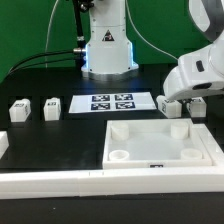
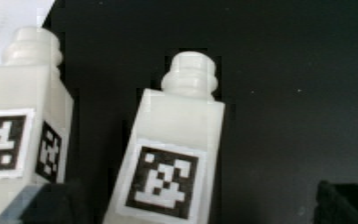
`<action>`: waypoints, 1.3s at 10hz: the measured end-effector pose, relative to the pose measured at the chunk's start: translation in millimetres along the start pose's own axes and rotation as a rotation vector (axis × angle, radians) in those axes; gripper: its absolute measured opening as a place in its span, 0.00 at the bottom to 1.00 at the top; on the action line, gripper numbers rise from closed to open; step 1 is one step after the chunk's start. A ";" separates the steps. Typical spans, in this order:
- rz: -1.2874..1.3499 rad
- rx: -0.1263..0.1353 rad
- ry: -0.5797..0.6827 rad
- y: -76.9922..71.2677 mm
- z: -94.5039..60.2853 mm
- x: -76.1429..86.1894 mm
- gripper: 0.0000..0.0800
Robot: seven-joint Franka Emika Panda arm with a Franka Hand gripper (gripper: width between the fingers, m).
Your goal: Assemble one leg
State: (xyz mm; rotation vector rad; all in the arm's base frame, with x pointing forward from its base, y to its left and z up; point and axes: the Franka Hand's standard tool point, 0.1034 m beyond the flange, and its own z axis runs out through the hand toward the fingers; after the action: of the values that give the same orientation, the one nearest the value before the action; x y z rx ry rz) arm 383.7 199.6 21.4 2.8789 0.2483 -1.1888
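Leg (image 2: 176, 150): white post, stepped peg at one end, black-white square marker on upward face. Lying flat just off marker board (image 1: 110, 101), exterior view's right. Second leg (image 2: 25, 110) alongside, near-parallel, not touching.

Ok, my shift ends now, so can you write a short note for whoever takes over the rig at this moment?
Pincer: open, one leg between its fingers but not gripped, a second leg beside it, at the exterior view's right.
Two more legs lie at the exterior view's left.
Done: nothing fitted; the visible sockets of the square tabletop piece are empty.
Left: probably close on the leg, then seat it in a socket.
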 end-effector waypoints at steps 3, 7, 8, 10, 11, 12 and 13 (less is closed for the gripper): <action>0.002 0.002 -0.003 1.7 3.8 1.9 0.81; 0.011 0.009 -0.025 11.3 12.9 6.5 0.81; 0.012 0.003 -0.102 13.2 16.5 -0.2 0.81; 0.012 0.007 -0.113 12.9 17.5 7.4 0.81; 0.013 0.008 -0.114 13.2 17.6 7.3 0.81; 0.014 0.008 -0.114 13.7 17.5 7.4 0.81; 0.014 0.008 -0.114 13.9 17.4 7.4 0.81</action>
State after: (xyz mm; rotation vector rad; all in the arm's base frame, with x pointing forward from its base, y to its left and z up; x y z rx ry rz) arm 378.8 185.6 3.3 2.8027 0.2206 -1.3481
